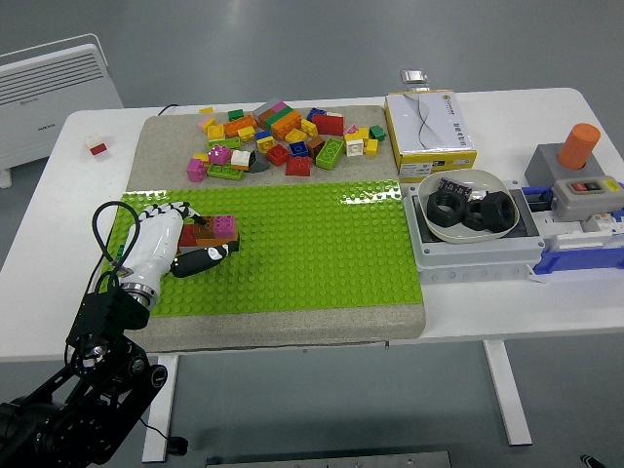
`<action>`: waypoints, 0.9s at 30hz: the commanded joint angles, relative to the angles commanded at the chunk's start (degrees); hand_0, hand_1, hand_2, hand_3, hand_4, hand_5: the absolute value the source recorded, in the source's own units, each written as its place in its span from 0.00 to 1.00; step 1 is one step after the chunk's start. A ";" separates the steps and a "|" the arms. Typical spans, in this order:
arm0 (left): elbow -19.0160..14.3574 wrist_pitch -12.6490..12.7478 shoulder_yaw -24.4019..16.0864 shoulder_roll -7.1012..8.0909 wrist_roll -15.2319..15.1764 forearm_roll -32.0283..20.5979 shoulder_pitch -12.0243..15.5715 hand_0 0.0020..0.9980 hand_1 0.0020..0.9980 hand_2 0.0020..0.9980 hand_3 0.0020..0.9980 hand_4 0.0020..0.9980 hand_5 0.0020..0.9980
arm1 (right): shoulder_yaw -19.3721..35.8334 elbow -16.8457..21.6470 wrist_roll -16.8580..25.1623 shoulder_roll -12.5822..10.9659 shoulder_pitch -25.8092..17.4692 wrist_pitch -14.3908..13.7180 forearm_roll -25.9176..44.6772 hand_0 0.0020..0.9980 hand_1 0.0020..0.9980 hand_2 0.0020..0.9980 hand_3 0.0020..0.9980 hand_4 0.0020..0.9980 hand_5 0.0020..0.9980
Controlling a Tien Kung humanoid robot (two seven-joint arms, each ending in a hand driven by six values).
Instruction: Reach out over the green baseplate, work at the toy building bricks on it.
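Note:
The green baseplate [312, 244] lies on a grey mat in the middle of the table. A small cluster of joined bricks [213, 228], red, brown and pink, stands on its left part. My left hand [187, 234], white-backed with black fingers, lies over the plate's left edge. Its fingers [175, 208] curl over the cluster's far left side and the thumb [205, 257] presses along its near side, so the hand closes on the cluster. A pile of loose coloured bricks [278, 136] lies on the mat behind the plate. My right arm is out of view.
A grey tray [475, 255] with a white bowl [431, 232] of black nuts stands right of the plate. Behind it is a yellow-white box [429, 122]. At the far right are an orange-capped switch box [575, 171] and a blue part. A small red-white brick [96, 146] lies far left.

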 joint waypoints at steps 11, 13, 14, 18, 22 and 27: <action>0.50 -0.15 0.01 -0.13 0.05 0.00 0.20 1.00 0.95 0.90 0.63 1.00 0.74 | 0.00 -0.02 -0.01 -0.01 -0.02 -0.01 0.00 0.67 0.64 0.71 0.71 0.69 0.98; 0.16 0.07 0.00 -0.13 -0.08 0.00 0.24 1.00 0.95 0.90 0.63 1.00 0.74 | 0.00 -0.04 0.00 -0.02 -0.05 -0.02 0.00 0.67 0.64 0.71 0.71 0.69 0.98; -0.02 0.30 0.00 -0.13 -0.20 0.00 0.26 1.00 0.94 0.89 0.62 1.00 0.72 | 0.00 -0.05 0.00 -0.03 -0.06 -0.03 0.00 0.67 0.64 0.71 0.71 0.70 0.98; -1.63 2.34 0.08 -0.02 0.05 0.00 0.63 1.00 0.94 0.89 0.62 1.00 0.72 | 0.00 -0.11 0.02 -0.07 -0.10 -0.04 0.00 0.67 0.64 0.71 0.71 0.70 0.98; -4.59 4.42 -0.28 -0.06 1.00 0.00 1.70 0.98 0.92 0.88 0.62 1.00 0.63 | 0.00 -0.18 0.08 -0.09 -0.18 -0.01 0.00 0.67 0.64 0.71 0.71 0.69 0.98; -8.46 5.44 -0.77 -0.17 1.36 0.00 3.44 0.97 0.91 0.87 0.64 0.97 0.56 | 0.00 -0.31 0.25 -0.09 -0.34 0.07 0.00 0.67 0.64 0.71 0.70 0.69 0.98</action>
